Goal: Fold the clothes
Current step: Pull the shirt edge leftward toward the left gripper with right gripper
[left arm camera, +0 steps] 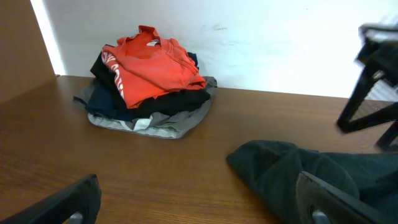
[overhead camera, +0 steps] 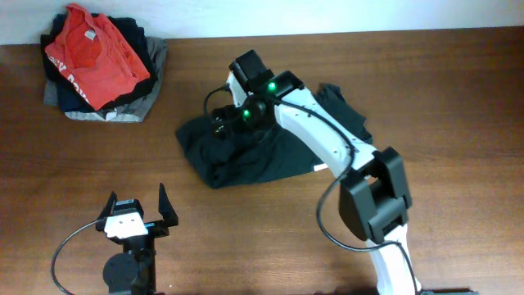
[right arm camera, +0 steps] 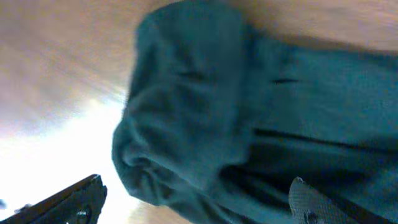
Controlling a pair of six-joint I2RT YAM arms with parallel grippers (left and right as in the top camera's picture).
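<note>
The clothes [overhead camera: 237, 164], one dark, wrinkled garment, lie bunched in a heap near the middle of the table [overhead camera: 442, 82]. A small white mark [overhead camera: 318, 168] shows at the heap's near edge beside the white arm.

The right hand [overhead camera: 219, 121] hangs over the left part of the heap. In the right wrist view its fingers [right arm camera: 74, 199] stand wide apart and grip nothing. A rolled fold of the cloth [right arm camera: 205, 112] lies just beyond them. Whether the tips touch the fabric cannot be told.

The left hand [overhead camera: 137, 205] is at the near edge of the table, well apart from the garment, with its fingers [left arm camera: 78, 199] spread and empty. Its camera shows the garment's edge [left arm camera: 292, 168] ahead to the right.

A stack of other clothing topped by a red T-shirt [overhead camera: 94, 53] sits in the far left corner.
</note>
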